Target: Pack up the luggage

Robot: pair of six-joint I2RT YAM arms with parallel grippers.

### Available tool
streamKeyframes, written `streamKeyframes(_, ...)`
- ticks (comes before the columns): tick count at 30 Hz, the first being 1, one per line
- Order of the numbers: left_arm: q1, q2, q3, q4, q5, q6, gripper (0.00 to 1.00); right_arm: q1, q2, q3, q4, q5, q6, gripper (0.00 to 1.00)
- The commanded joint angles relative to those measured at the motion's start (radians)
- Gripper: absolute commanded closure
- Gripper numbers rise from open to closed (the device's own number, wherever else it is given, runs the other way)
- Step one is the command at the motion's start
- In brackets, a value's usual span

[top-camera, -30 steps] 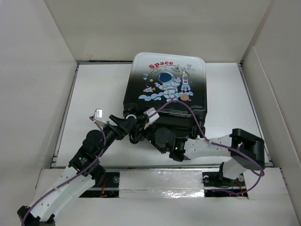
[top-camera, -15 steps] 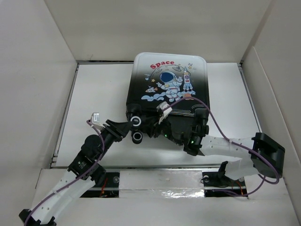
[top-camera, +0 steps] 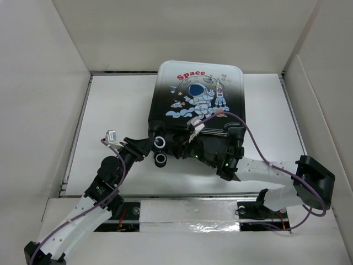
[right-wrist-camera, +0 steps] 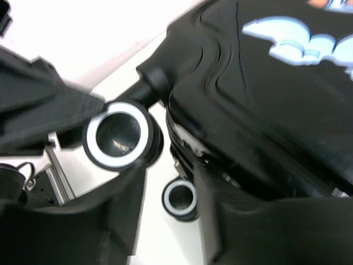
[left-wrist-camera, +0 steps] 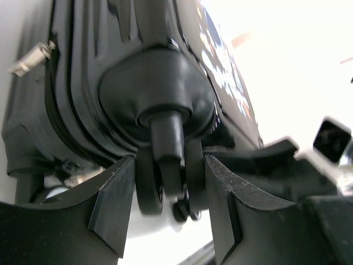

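Observation:
The luggage (top-camera: pixel 198 94) lies flat and closed on the table, astronaut print up, wheels toward me. My left gripper (top-camera: pixel 148 145) is at its near left corner. In the left wrist view its fingers (left-wrist-camera: pixel 113 204) stand apart on either side of a black twin wheel (left-wrist-camera: pixel 165 182), with a sliver of white showing beside the wheel. My right gripper (top-camera: pixel 177 150) is at the near edge. In the right wrist view it is open (right-wrist-camera: pixel 171 221); one finger (right-wrist-camera: pixel 220 221) lies against the shell (right-wrist-camera: pixel 265 83). Two white-ringed wheels (right-wrist-camera: pixel 117 135) (right-wrist-camera: pixel 179 199) show there.
The white table (top-camera: pixel 110 105) is boxed in by tall white walls on the left (top-camera: pixel 44 83), right (top-camera: pixel 325 110) and back. A taped rail (top-camera: pixel 187 212) runs along the near edge. A metal zipper pull (left-wrist-camera: pixel 30 58) hangs at the suitcase's side.
Over the last second the right arm's elbow swung out to the right and the suitcase shifted slightly right and squarer. The two near wheels came into view. The left gripper stayed at the corner wheel.

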Motion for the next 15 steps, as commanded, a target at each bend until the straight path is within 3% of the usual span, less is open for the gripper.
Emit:
streamKeyframes(1,0.000,0.074,-0.010,0.057,0.096,0.018,0.71,0.008,0.039,0.014,0.118,-0.027,-0.025,0.47)
streamKeyframes(6,0.000,0.071,-0.038,0.122,0.143,-0.024,0.70,0.040,0.095,0.062,0.115,-0.064,-0.046,0.25)
streamKeyframes(15,0.000,0.048,-0.105,0.192,0.278,-0.137,0.70,0.049,0.174,0.126,0.195,-0.109,-0.009,0.21)
